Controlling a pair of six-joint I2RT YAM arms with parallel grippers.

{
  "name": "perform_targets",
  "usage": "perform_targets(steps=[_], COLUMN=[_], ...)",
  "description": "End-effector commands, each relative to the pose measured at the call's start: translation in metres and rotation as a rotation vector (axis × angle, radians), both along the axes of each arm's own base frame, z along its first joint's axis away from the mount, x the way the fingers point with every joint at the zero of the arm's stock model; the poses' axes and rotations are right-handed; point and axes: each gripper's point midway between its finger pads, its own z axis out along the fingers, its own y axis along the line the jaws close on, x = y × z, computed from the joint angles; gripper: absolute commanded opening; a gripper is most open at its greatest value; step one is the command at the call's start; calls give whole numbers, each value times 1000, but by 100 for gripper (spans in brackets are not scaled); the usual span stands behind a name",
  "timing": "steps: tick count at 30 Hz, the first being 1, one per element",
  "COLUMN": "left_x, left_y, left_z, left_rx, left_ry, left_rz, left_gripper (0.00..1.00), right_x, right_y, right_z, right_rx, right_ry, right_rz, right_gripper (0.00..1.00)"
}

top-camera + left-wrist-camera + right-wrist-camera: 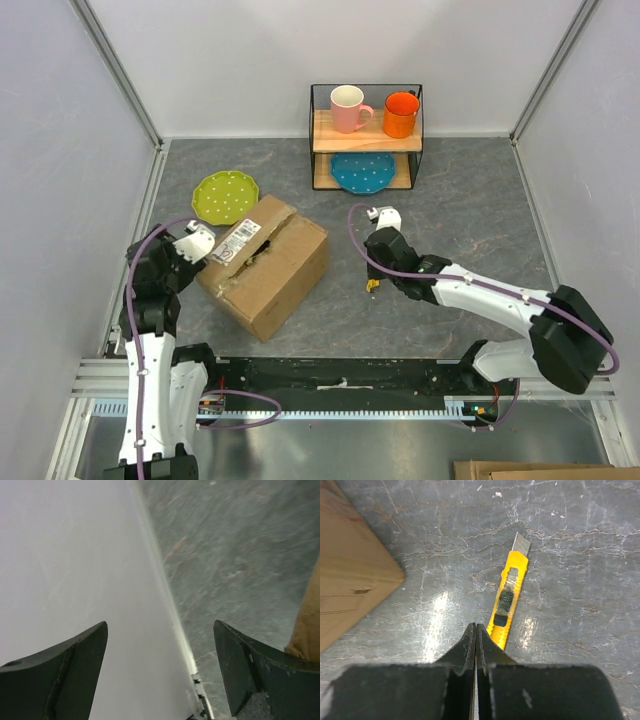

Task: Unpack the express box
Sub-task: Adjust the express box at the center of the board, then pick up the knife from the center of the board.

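Observation:
The express box (pixel 265 265), a brown carton with a white label (pixel 236 241), sits left of centre on the grey table; its top flaps stand slightly parted. My left gripper (pixel 190 245) is open at the box's left side, and in the left wrist view (pixel 160 630) only the white wall and the table show between its fingers, with the box edge (pixel 307 625) at the right. My right gripper (pixel 476 626) is shut with nothing in it, right of the box (pixel 350 575). A yellow utility knife (pixel 509 597) lies on the table just right of its fingertips, blade out.
A wire shelf rack (pixel 366 135) at the back holds a pink mug (pixel 348 108), an orange mug (pixel 400 114) and a blue plate (pixel 362 172). A green plate (pixel 225 197) lies behind the box. White walls close in left, back and right.

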Motion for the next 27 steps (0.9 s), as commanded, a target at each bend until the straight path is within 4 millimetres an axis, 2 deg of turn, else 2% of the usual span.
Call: perform_targets(steps=[1, 2, 5, 8, 9, 12, 16, 22, 25, 27], left_x=[-9, -15, -30, -44, -55, -76, -91, -89, -86, -85], left_y=[-58, -73, -102, -117, -119, -124, -129, -139, -144, -146], left_z=[-35, -38, -45, -49, -55, -64, -62, -37, -24, -21], left_rx=[-291, -350, -442, -479, -477, -463, -447, -502, -534, -553], left_ry=[150, 188, 260, 306, 352, 424, 439, 416, 414, 422], left_rz=[-184, -242, -365, -442, -460, -508, -556, -575, -591, -596], left_gripper=[91, 90, 89, 87, 87, 85, 85, 85, 83, 82], right_x=[-1, -2, 1, 2, 2, 2, 6, 20, 17, 15], right_y=[-5, -10, -20, -25, -25, -26, -25, -17, -17, -16], right_z=[22, 21, 7, -12, -17, -33, -46, -56, -63, -68], right_rx=[38, 24, -4, -41, -47, -67, -64, -63, -64, -56], right_ry=[-42, -42, -24, 2, 13, 37, 34, 16, 39, 43], right_rz=[-21, -35, -79, -105, -106, -112, -136, -160, -155, -150], right_gripper=[0, 0, 9, 35, 46, 57, 64, 65, 61, 52])
